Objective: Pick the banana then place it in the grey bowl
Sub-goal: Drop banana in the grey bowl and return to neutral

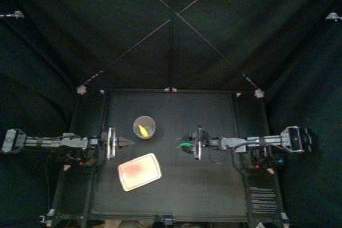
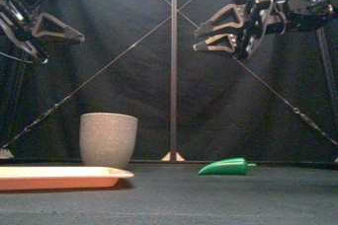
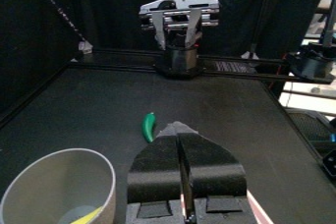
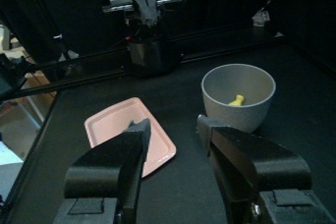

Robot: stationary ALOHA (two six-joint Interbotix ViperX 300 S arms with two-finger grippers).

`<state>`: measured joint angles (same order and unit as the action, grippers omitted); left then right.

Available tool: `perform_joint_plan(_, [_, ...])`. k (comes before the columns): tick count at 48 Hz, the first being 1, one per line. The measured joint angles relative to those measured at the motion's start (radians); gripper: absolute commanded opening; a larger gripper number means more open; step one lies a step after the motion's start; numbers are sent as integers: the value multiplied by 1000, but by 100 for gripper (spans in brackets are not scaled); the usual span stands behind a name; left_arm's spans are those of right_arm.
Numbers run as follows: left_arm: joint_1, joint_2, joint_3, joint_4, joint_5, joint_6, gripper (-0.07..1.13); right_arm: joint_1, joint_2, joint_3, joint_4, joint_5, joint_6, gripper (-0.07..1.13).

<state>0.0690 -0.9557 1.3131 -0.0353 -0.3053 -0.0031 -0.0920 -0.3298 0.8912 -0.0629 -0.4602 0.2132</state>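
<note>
I see the left gripper (image 2: 63,32) raised at upper left, jaws together. The right gripper (image 2: 209,34) hangs at upper right, jaws apart.

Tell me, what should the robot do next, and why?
Probably just stop and rest: the banana already lies inside the grey cup, and the left tool, shut, and the right tool, open, hang empty above the table.
</note>
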Motion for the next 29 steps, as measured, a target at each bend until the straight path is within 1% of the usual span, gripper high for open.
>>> perform_joint_plan(16, [0, 0, 11, -11, 0, 0, -2, 3, -2, 15, 38, 0, 0, 81])
perform_joint_plan(29, [0, 0, 11, -17, 0, 0, -2, 2, -2, 15, 41, 0, 0, 81])
